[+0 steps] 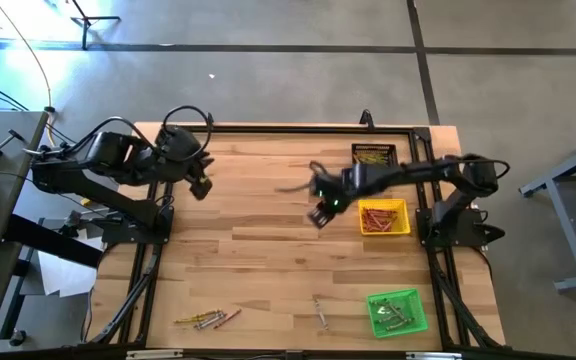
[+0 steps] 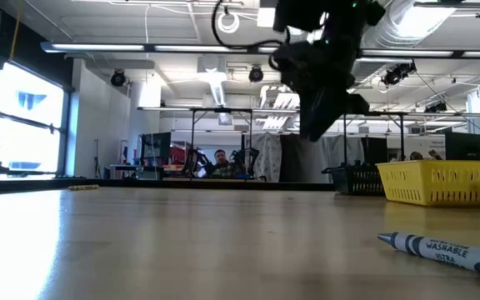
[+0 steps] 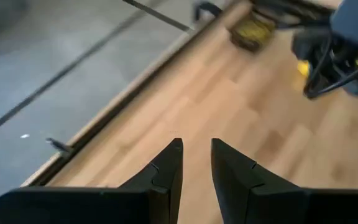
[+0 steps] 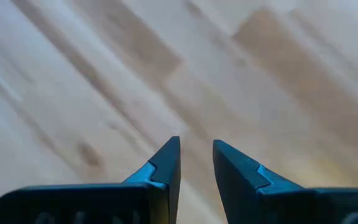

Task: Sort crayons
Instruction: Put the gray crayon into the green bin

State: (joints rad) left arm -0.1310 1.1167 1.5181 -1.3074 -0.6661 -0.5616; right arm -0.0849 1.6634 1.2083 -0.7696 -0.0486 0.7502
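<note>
Nearest the low camera, one grey crayon (image 2: 444, 252) lies on the table (image 1: 268, 270), its long axis running across the view. Seen from above, this crayon (image 1: 319, 311) sits beside the green tray (image 1: 398, 312), while a cluster of loose crayons (image 1: 208, 319), about four, yellow and red, lies near the table's front edge. Three trays stand on the right side: black (image 1: 374, 155), yellow (image 1: 384, 217) and green. The right fingers (image 1: 319, 215) hang over the table just beside the yellow tray, a narrow gap between them, holding nothing; the grey crayon lies well apart, toward the front edge, and this arm looks nearer to it. The left fingers (image 1: 200, 186) wait at the far left, narrowly parted and empty.
</note>
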